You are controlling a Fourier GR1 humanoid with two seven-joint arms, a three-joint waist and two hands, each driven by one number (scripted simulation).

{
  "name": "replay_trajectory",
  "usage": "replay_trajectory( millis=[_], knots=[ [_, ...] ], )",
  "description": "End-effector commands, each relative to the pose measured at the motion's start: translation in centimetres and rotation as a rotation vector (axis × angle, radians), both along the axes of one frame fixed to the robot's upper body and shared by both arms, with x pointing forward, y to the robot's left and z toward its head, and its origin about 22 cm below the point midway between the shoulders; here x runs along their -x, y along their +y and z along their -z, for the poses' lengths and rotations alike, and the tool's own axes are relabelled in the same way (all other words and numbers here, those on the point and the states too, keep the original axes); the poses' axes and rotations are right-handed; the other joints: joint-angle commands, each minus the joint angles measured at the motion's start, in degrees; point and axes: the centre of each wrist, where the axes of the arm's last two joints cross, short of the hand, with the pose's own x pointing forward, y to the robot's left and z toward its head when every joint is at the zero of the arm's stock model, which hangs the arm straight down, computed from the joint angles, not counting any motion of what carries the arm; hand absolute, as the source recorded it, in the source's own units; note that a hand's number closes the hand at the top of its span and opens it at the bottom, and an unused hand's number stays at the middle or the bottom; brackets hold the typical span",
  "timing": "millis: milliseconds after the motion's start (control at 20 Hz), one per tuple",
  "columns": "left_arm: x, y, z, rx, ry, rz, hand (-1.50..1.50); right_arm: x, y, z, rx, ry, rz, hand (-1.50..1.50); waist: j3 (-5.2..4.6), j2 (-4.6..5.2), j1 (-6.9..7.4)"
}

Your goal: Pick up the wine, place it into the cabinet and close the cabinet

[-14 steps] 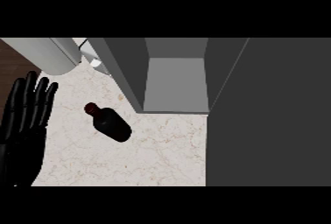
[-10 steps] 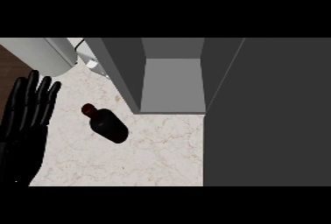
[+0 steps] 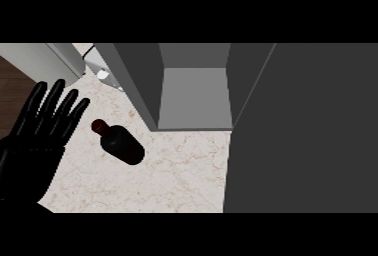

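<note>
A dark wine bottle (image 3: 120, 143) lies on its side on the pale marble counter (image 3: 177, 175), its neck pointing up and to the left. My left hand (image 3: 40, 135) is at the left edge, fingers straight and spread upward, just left of the bottle and not touching it. The grey cabinet (image 3: 193, 100) stands open above the bottle, and nothing shows on its shelf. Its open door (image 3: 303, 130) fills the right side of the view. My right hand does not show.
A grey appliance or wall panel (image 3: 44, 60) stands at the top left. A small white object (image 3: 102, 75) sits beside the cabinet's left wall. Dark wooden floor shows beyond the counter's left edge.
The whole view has shifted slightly: the bottle, cabinet and counter sit a little lower and further left. My left hand stays open but has moved right, toward the bottle, and tilted to the right.
</note>
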Motion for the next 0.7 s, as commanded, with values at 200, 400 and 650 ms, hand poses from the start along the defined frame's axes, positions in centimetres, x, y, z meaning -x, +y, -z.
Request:
replay_trajectory(
  millis=[200, 400, 650],
  knots=[
    [2.9, 2.2, -5.7, 0.030, 0.064, 0.041, -1.50, 4.3, 0.3, -3.2, -0.027, 0.033, -0.047, -1.50, 0.00, 0.07, 0.38],
    [2.6, 2.7, -6.8, 0.056, 0.059, 0.032, -1.50, 5.7, 1.5, -5.3, -0.041, 0.041, -0.039, -1.50, -0.06, 0.08, 0.15],
    [3.9, 3.5, -7.7, 0.055, 0.084, 0.043, -1.50, 6.5, 1.1, -5.6, -0.045, 0.049, -0.035, -1.50, -0.04, 0.05, 0.10]
  ],
)
